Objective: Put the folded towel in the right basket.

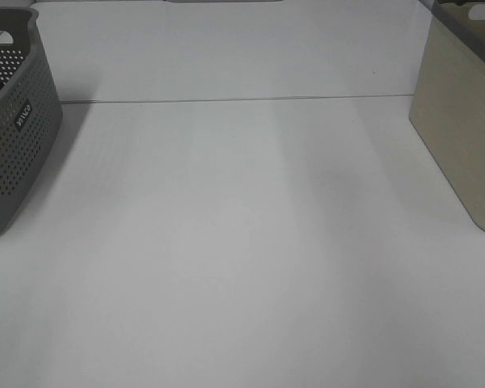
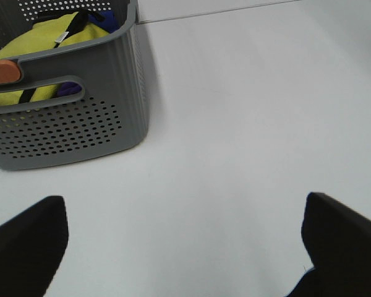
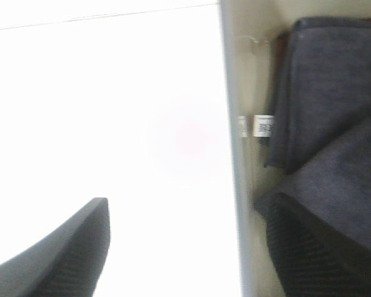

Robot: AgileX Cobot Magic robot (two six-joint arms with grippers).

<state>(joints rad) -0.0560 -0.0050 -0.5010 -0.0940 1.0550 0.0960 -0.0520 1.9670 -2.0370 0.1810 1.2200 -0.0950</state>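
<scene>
A dark grey folded towel [image 3: 324, 93] lies inside the beige right basket [image 3: 232, 185], which stands at the right edge of the exterior view [image 1: 461, 137]. My right gripper [image 3: 187, 201] is open and empty. It straddles the basket's wall, with one finger [image 3: 315, 247] over the towel and the other over the white table. My left gripper [image 2: 185, 201] is open and empty above the table, near the grey perforated left basket [image 2: 80, 124]. Neither gripper shows in the exterior view.
The grey left basket [image 1: 16, 121] holds yellow [image 2: 43, 43] and blue cloths and has an orange piece [image 2: 3, 72] on its rim. A seam [image 1: 226, 100] runs across the white table between the baskets.
</scene>
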